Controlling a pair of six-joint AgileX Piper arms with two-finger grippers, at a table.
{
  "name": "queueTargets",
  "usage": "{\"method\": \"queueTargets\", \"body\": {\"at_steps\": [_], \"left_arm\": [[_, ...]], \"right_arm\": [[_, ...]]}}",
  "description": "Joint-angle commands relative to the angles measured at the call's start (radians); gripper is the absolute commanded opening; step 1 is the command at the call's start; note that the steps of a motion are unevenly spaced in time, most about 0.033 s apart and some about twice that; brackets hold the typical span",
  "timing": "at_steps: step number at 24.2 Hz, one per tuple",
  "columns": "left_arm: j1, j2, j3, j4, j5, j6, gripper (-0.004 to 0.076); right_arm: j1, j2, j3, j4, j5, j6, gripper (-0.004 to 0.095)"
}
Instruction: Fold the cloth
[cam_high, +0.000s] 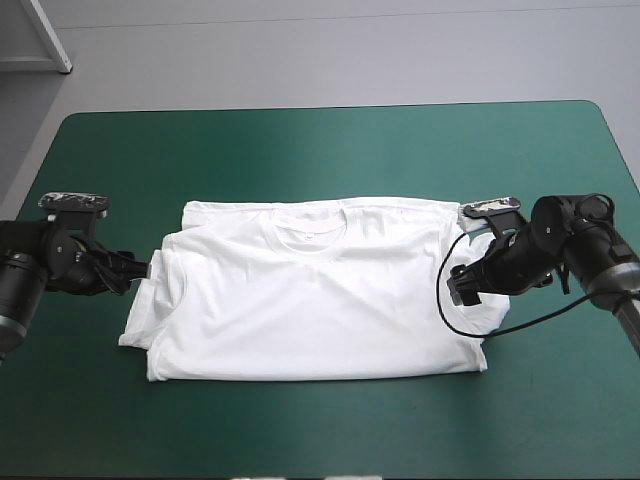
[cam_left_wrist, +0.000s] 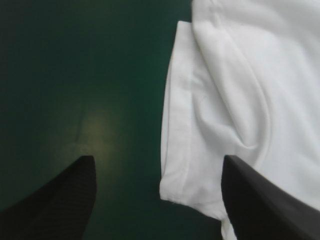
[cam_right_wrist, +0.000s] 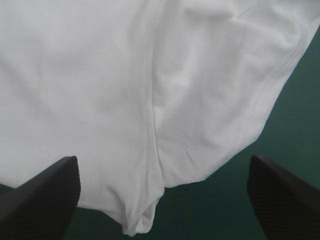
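The T-shirt (cam_high: 315, 300) lies spread flat in the middle of the teal-green desk (cam_high: 320, 150), collar toward the far edge. The left jaws stand released around its left sleeve (cam_left_wrist: 185, 140), the right jaws released over the right sleeve (cam_right_wrist: 215, 125), probably posed so both sides can be pinched together for a fold

- Bright, even light falls from above in the high view. The teal-green cover (cam_high: 300, 140) shows a pale sheen toward its far edge.
- The T-shirt (cam_high: 320, 300) glares white, its creases faint grey, with a thin soft shadow under its near hem.
- In the left wrist view the cover is dim, with one pale glare patch (cam_left_wrist: 102, 132) ahead of the left gripper (cam_left_wrist: 157, 157).
- In the right wrist view the T-shirt is bright and lightly shaded.
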Motion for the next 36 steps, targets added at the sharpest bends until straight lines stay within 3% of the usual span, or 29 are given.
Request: {"method": "queueTargets", "body": {"at_steps": [1, 4, 12, 18, 30, 36], "left_arm": [[0.102, -0.018, 0.001, -0.102, -0.078, 0.045, 0.0515], [0.147, -0.016, 0.08, -0.169, -0.177, 0.087, 0.0515], [0.143, 0.133, 0.144, -0.176, -0.322, 0.078, 0.0515], [0.143, 0.275, 0.144, -0.203, -0.367, 0.078, 0.0494], [0.041, 0.326, 0.149, -0.209, -0.366, 0.071, 0.0197], [0.046, 0.33, 0.149, -0.119, -0.361, 0.003, -0.0009]], "right_arm": [[-0.008, -0.035, -0.032, 0.003, -0.007, 0.001, 0.0832], [-0.008, -0.035, -0.032, 0.011, -0.011, 0.001, 0.0832], [-0.008, -0.035, -0.032, 0.054, -0.031, -0.001, 0.0832], [-0.008, -0.035, -0.032, 0.056, -0.031, -0.003, 0.0805], [-0.008, -0.035, -0.032, 0.052, -0.031, -0.003, 0.0713], [-0.008, -0.035, -0.032, 0.052, -0.022, -0.007, 0.0713]]}}
